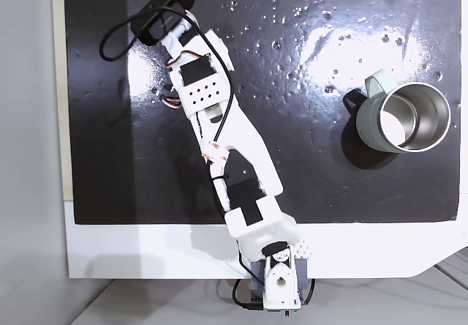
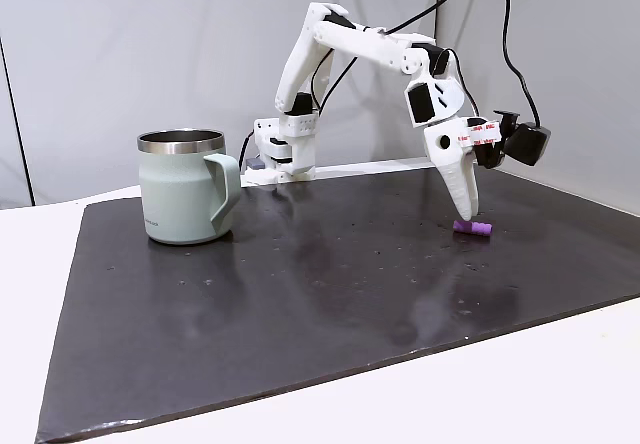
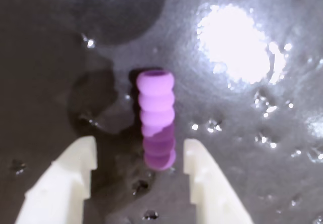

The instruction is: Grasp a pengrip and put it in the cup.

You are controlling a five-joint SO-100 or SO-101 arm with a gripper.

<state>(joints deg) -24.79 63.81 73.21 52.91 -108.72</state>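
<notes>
While tool (image 3: 139, 156) straddles pengrip (image 3: 157, 118), cup (image 2: 186, 189) far.

no readable text, just a small printed mark low on the cup, no numbers in any view

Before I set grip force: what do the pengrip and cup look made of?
Pengrip: probably soft rubber or silicone, a matte lilac tube with ribs. Cup: apparently steel, with a matte grey-green coat outside and a bare shiny rim and interior in both fixed views.
</notes>
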